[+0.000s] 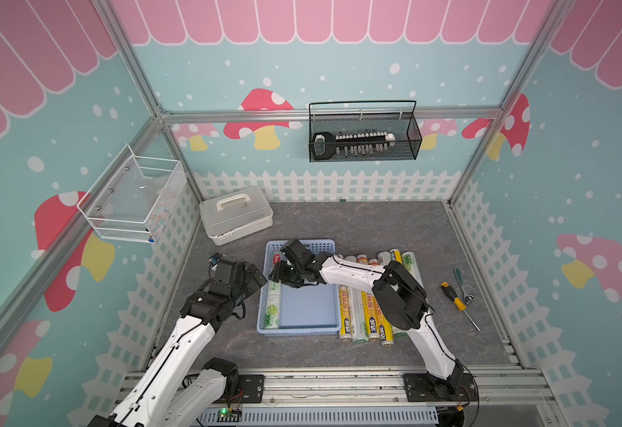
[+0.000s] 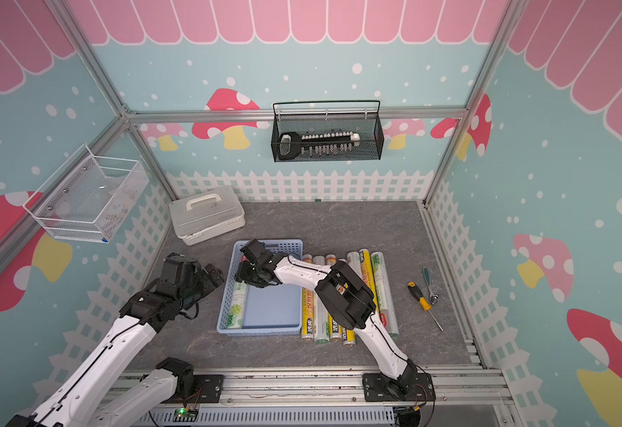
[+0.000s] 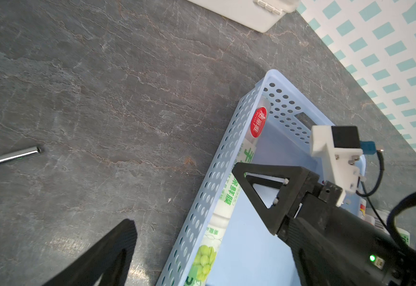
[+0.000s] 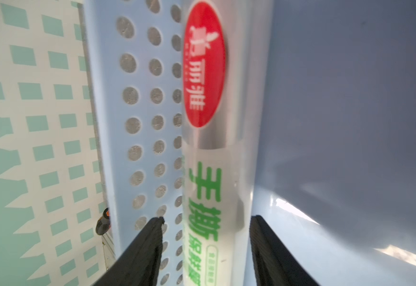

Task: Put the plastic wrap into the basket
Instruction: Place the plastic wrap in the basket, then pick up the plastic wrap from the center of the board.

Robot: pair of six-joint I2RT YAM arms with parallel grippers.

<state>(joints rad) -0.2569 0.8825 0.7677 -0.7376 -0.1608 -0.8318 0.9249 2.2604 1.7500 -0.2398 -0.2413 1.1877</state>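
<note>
The light blue basket point(image 1: 298, 331) point(image 2: 261, 331) lies mid-table. One silvery-white plastic wrap roll point(image 1: 273, 307) point(image 3: 224, 205) point(image 4: 214, 185) with green print lies inside along its left wall. My right gripper point(image 1: 278, 273) point(image 4: 208, 218) straddles that roll, open, with a gap showing on each side of it. Several more rolls point(image 1: 368, 318) point(image 2: 324, 318), yellow and silvery, lie side by side on the table against the basket's right wall, partly under the right arm. My left gripper point(image 1: 254, 277) point(image 3: 209, 222) hovers open at the basket's left wall and holds nothing.
A yellow-handled screwdriver point(image 1: 453, 295) and a ratchet wrench point(image 1: 463, 284) lie right of the rolls. A white lidded box point(image 1: 235, 218) stands behind the basket. A black wire basket point(image 1: 363, 136) hangs on the back wall, a white one point(image 1: 135, 199) on the left wall.
</note>
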